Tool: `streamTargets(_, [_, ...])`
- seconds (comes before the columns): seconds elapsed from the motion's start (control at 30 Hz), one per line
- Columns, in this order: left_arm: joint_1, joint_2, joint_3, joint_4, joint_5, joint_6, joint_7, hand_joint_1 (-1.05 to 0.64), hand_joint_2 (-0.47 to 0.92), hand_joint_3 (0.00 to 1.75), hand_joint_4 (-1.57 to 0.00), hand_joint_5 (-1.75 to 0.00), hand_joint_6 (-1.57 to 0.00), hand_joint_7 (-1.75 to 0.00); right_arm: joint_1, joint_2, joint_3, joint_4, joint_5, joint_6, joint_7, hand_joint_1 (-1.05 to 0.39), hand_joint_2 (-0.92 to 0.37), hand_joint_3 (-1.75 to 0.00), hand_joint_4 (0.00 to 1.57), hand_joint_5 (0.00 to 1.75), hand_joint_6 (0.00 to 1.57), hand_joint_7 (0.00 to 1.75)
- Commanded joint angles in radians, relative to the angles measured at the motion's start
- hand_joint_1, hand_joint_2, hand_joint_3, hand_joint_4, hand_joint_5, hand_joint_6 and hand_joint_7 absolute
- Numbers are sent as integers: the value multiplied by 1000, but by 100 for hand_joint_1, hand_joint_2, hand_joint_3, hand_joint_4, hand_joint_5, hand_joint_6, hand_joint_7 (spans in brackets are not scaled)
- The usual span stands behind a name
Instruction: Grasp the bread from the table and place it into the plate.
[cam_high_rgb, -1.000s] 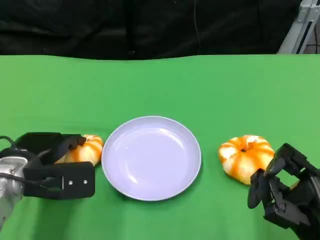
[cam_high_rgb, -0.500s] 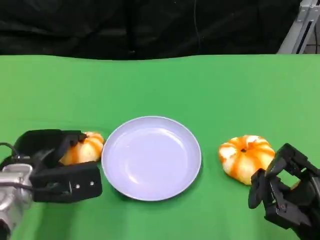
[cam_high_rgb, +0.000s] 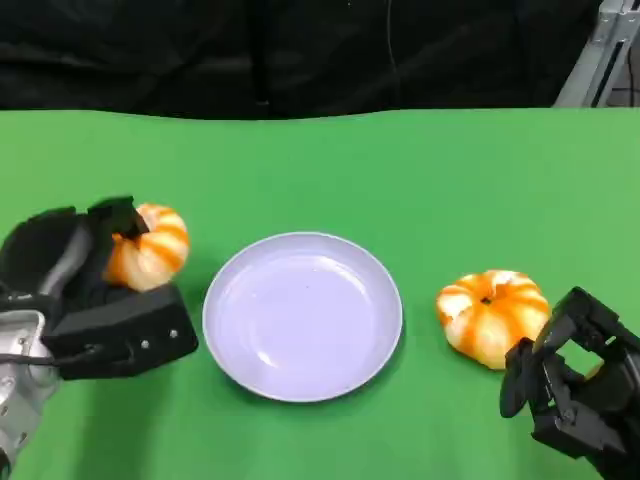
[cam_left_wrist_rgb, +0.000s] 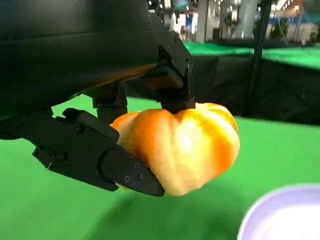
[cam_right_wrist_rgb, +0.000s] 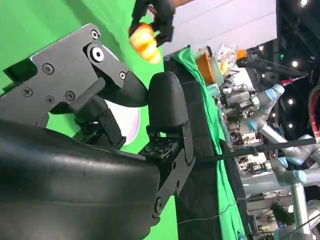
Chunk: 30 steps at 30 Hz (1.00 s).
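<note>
Left hand (cam_high_rgb: 85, 290): fingers closed round a bread roll (cam_high_rgb: 148, 246) (orange and white, pumpkin-shaped), which it holds left of the plate (cam_high_rgb: 385, 330). In the left wrist view the roll (cam_left_wrist_rgb: 182, 147) sits between fingers (cam_left_wrist_rgb: 95, 155) above and below it, with shadowed green table (cam_left_wrist_rgb: 45, 210) beneath, so it appears lifted. Advice for the step: carry it sideways over the near rim with height to spare, centre it above the white well, then lower before letting go. The roll is rounded and may roll off if dropped from height.

Plate: white, nothing in it, mid-table.

Second bread roll (cam_high_rgb: 490, 315): lies on the table right of the plate, untouched.

Right hand (cam_high_rgb: 570, 385): raised over the table's right, just beside the second roll, fingers bent inward with nothing in them.

Hard to make out: the underside of the held roll and how deep the fingers wrap it. The right hand is cut off by the frame edge. The right wrist view shows the held roll (cam_right_wrist_rgb: 145, 42) only small and far off.
</note>
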<state>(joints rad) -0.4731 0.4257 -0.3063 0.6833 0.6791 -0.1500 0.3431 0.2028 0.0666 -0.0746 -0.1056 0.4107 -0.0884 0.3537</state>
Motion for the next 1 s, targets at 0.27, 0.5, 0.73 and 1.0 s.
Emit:
streamTargets(0.27, [70, 37, 81, -278, -54, 62, -108, 0, 92, 20, -71, -175, -59, -169, 2, -14, -13, -6, 3, 0, -6, -16, -46, -123, 89, 175, 69, 166])
streamTargets(0.5, [124, -3, 23, -467, -31, 79, -217, 2, 92, 22, -70, -175, -66, -157, 2, -13, -9, -5, -2, -4, -7, -15, -48, -122, 89, 175, 68, 166])
streamTargets(0.73, [119, -72, -80, -444, 33, 52, -219, 2, 91, 22, -69, -175, -65, -161, 3, -8, -6, -10, 2, -3, -8, -15, -47, -122, 89, 175, 69, 167])
streamTargets(1.0, [69, -127, -150, -418, 83, 60, -279, -8, 92, 16, -64, -175, -56, -162, 6, -7, -3, -14, 11, -3, -3, -14, -49, -124, 88, 175, 69, 165])
